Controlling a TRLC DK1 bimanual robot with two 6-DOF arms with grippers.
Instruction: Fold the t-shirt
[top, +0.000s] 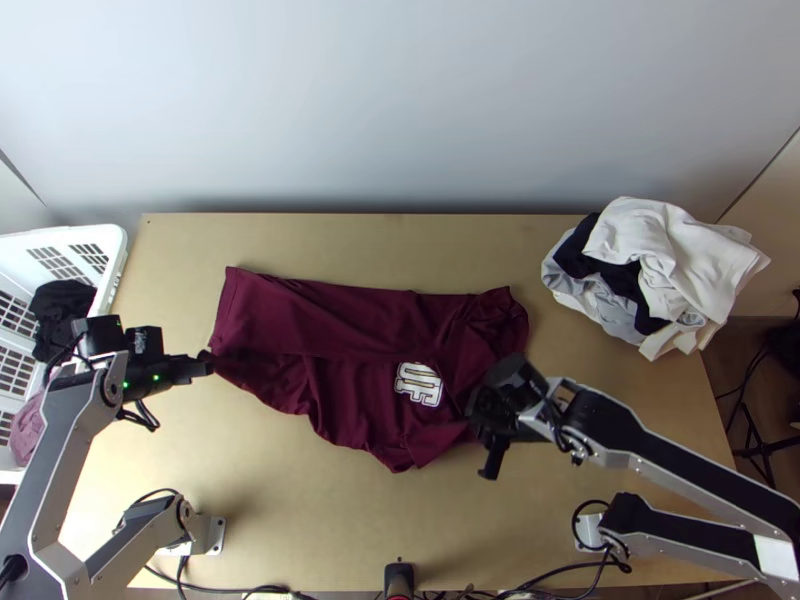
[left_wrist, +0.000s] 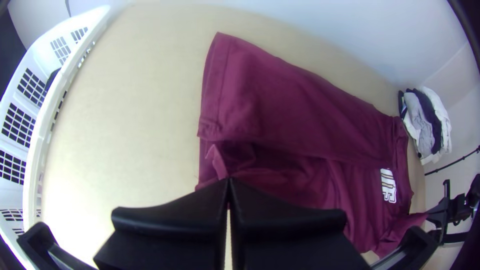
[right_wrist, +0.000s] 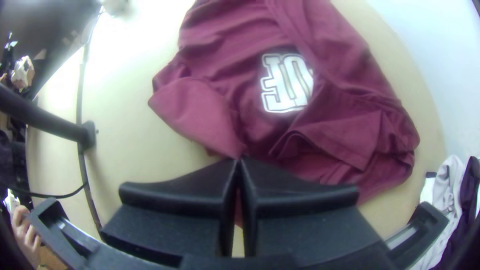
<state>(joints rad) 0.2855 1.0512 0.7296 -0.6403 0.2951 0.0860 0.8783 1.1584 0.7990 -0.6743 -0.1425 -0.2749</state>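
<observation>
Maroon t-shirt (top: 345, 390), apparently pinched in closed left fingers (left_wrist: 175, 212) at nine o'clock and right fingers (right_wrist: 185, 197) at four, could skew if pulled unevenly.

Saw maroon across the t-shirt (top: 335, 400), broken by white block lettering (top: 418, 384) with a thin dark outline. Noted white, pale grey and near-black in the clothes pile (top: 630, 235), pale tan on the table (top: 330, 530), bluish grey on the wall (top: 400, 110), and white with gridded openings on the basket (top: 116, 245).
</observation>
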